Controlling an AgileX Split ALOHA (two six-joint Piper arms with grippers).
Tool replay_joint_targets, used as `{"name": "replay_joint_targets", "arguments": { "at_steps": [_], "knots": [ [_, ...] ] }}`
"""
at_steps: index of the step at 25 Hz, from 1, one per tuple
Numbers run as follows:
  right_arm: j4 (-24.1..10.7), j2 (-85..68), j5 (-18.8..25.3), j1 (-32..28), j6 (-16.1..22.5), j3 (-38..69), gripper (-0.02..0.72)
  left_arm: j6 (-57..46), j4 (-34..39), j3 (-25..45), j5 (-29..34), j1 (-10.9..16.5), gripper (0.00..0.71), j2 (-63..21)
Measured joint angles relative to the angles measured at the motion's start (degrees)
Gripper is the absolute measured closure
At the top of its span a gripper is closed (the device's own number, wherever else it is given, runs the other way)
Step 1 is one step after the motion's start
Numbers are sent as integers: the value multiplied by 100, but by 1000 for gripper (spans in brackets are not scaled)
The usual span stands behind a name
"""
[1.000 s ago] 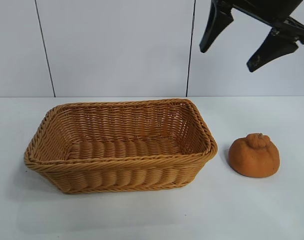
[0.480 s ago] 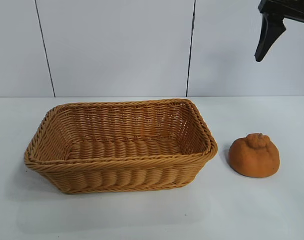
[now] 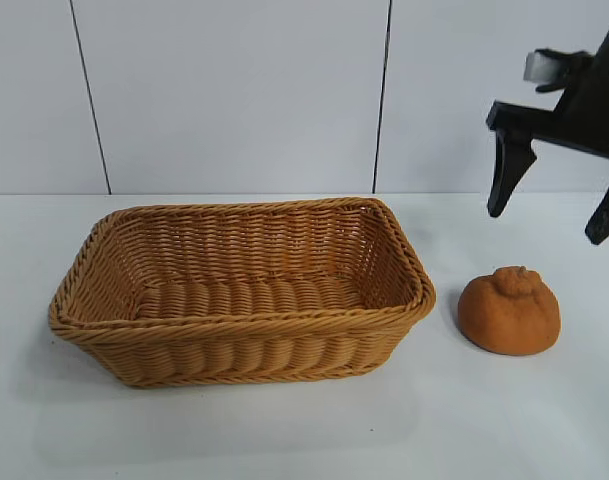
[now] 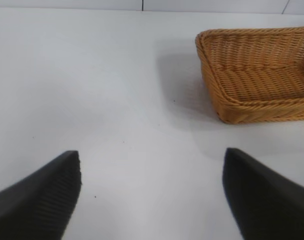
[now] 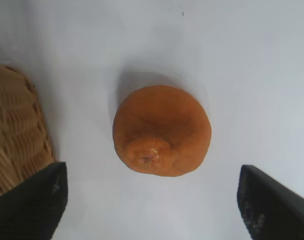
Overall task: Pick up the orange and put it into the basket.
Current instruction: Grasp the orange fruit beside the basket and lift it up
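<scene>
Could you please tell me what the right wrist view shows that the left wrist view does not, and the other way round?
Only the right wrist view shows the orange, lying on the table between the open fingers of the right gripper, which hangs above it. Only the left wrist view shows the left gripper, open over bare table away from the basket, with nothing between its fingers. Both views share the white table and the basket: the left shows much of one end, the right only a corner.

the right gripper (image 3: 554, 205) is cut off by the exterior view's right edge; in the left wrist view the basket (image 4: 226, 95) is only partly shown.
</scene>
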Motion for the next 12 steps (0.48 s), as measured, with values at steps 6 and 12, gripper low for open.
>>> {"name": "replay_joint_targets", "arguments": {
  "at_steps": [6,12],
  "knots": [
    [88,860,-116,0,0,0,72,0,-5,0,0,0,151,0],
    [112,981,-153,0,-99,-12,364,0,-5,0,0,0,151,0]
  ]
}}
